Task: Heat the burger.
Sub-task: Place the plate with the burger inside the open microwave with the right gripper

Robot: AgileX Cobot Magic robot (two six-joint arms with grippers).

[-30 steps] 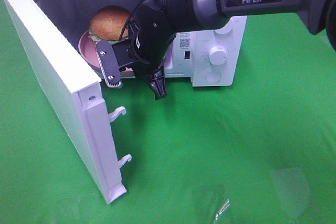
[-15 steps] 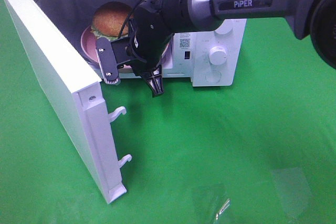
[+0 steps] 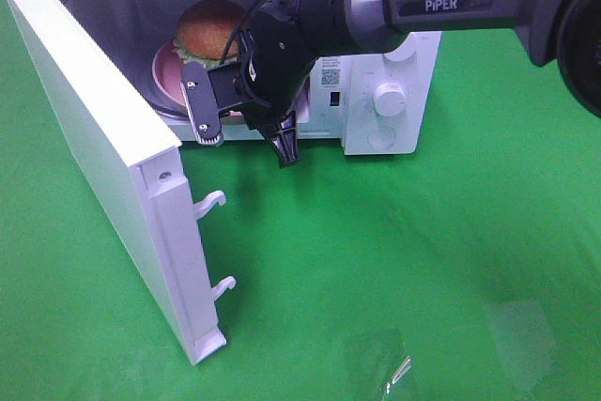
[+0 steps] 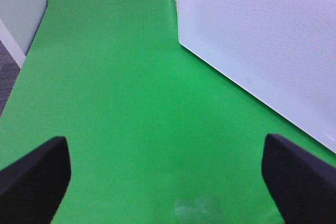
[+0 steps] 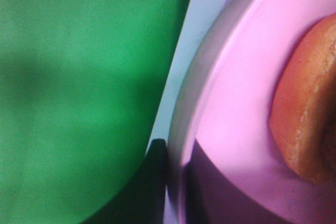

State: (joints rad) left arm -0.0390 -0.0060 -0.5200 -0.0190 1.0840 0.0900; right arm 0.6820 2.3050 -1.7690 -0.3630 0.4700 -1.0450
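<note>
Pink plate (image 3: 167, 77): pinching its rim with nearly closed right pincer (image 5: 174, 187) inside microwave (image 3: 387, 133). Judging burger (image 3: 211, 25) soft, top-heavy; keeping level. Holding left pincer (image 4: 168, 182) wide, empty.

Microwave (image 3: 376, 72) at far centre on green cloth (image 3: 423, 251). Door (image 3: 94, 129) swung open toward near-left, two latch hooks (image 3: 212, 200) on its free edge. Burger (image 3: 208, 28) upright on pink plate (image 3: 167, 77) inside the cavity. Right arm (image 3: 451, 2) reaches in from far right. Right gripper (image 3: 235, 91) at the plate's near-right rim, fingertips hidden behind the wrist. Knob (image 3: 388, 97) on the right panel. Clear film (image 3: 521, 331) lying near right.
</note>
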